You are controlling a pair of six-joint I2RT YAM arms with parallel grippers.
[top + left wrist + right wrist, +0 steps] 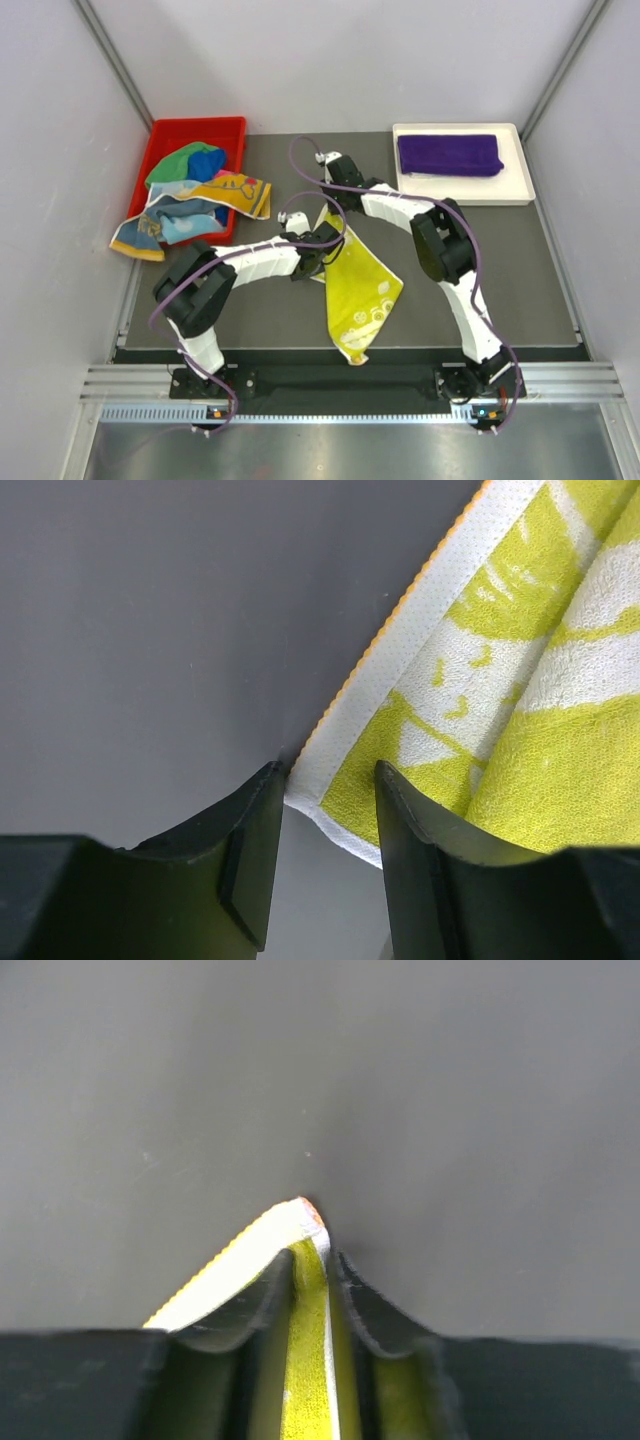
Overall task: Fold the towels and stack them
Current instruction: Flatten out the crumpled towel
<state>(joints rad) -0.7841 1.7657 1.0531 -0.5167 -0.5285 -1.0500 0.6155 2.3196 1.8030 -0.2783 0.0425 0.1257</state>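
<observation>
- Top external view: the yellow towel (362,288) lies near the middle of the dark tabletop (500,270). It is spread out in a rough diamond, with one corner drawn up towards the far side.
- The right gripper (328,208) is at that far corner of the yellow towel. The left gripper (315,258) is just beside it, on the towel's left edge.
- Far to the left of the yellow towel stands a red bin (200,128). A heap of multicoloured towels (195,195) fills it and spills over its near rim.
- Far to the right of the yellow towel is a white tray (460,194), with a folded purple towel (448,155) lying inside.
- Left wrist view: the left gripper (328,780) is spread apart, its two fingers (250,850) straddling a white-hemmed corner of the yellow towel (540,730). That corner lies flat on the tabletop (150,630), unclamped.
- Right wrist view: the right gripper (312,1260) is clenched on a pinched fold of the yellow towel (298,1222). The towel's pale tip pokes out just past the fingertips, above the tabletop (400,1080).
</observation>
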